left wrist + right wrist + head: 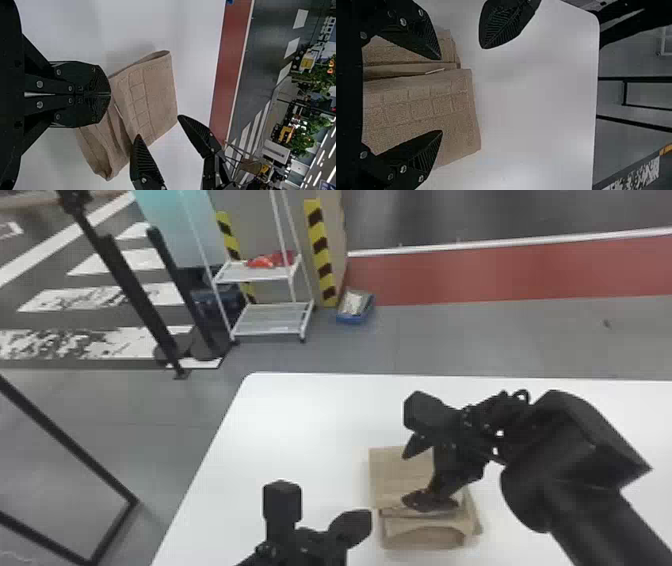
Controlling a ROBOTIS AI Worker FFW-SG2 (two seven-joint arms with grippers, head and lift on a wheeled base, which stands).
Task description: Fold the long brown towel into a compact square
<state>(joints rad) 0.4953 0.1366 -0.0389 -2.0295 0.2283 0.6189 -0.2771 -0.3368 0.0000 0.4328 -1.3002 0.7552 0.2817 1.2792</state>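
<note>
Hiding part of the brown towel (387,470), the right gripper (404,479) gapes.

White table (290,425) | rounded far corner | brown towel (392,475) on it (folded, a bit loosely)

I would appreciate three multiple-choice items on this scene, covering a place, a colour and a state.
1. Where does the towel lie?
A) In the wire cart
B) On the table
C) On the floor

2. What colour is the towel?
A) Red
B) Blue
C) Brown

3. How are the jaws of the right gripper set?
A) Spread apart
B) Pressed together
C) Closed on the towel

1 B: the head view shows it lying on the white surface.
2 C: all three views show its light brown cloth.
3 A: the right wrist view shows a wide gap between them.
</note>
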